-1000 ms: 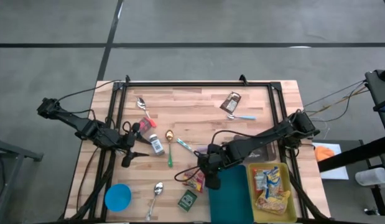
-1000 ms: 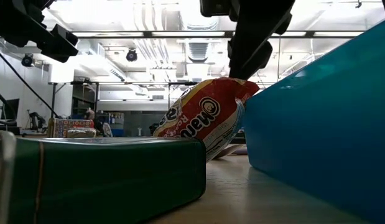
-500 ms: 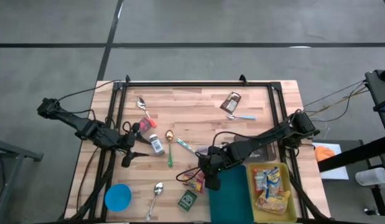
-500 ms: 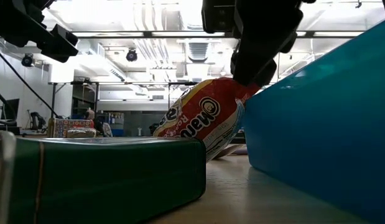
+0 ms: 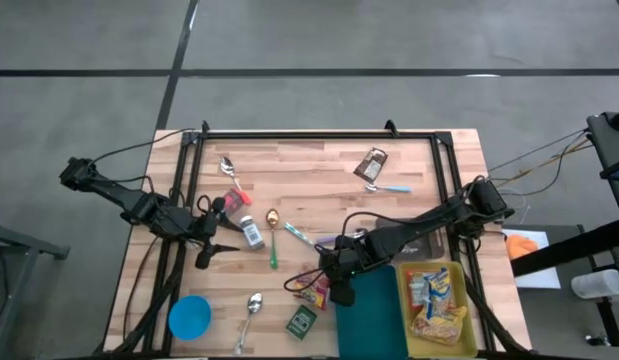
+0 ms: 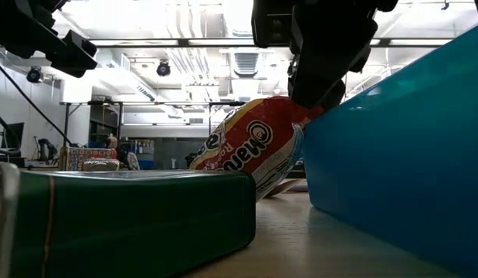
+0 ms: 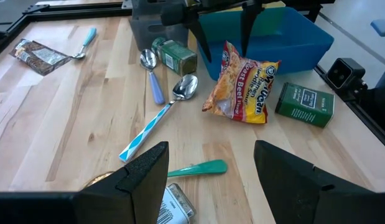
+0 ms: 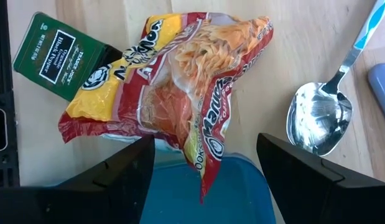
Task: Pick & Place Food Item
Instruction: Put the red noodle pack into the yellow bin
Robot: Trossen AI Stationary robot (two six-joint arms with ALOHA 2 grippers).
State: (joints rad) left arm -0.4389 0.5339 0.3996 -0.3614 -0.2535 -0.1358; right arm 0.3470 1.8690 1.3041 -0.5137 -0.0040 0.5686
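- While the right gripper (image 5: 333, 291) hovers over the noodle packet (image 5: 312, 291) with its fingers spread either side and nothing between them touching yet, the step in hand looks like the approach before the pick.
- That packet, the task's thing, lies on the table (image 5: 319, 170) at about six o'clock from the table's middle, one edge against the near wall of the teal bin (image 5: 374, 315); in the low view it leans on that wall directly under the dark gripper.
- Next move, as I judge it: lower until the fingers straddle the crinkled packet, pinch it, lift clear of the bin wall, then carry toward four o'clock into a bin.
- Risk: the foil may slip or buckle, and the green pepper tin (image 5: 301, 321) sits just beside at seven o'clock.
- Teal bin: what shows of its inside holds nothing I can make out.
- Yellow bin (image 5: 436, 305), touching the teal one at its three o'clock side, already holds several snack packets.
- Left gripper (image 5: 211, 250) waits at nine o'clock near the small jar (image 5: 251, 233), fingers apart, holding nothing.
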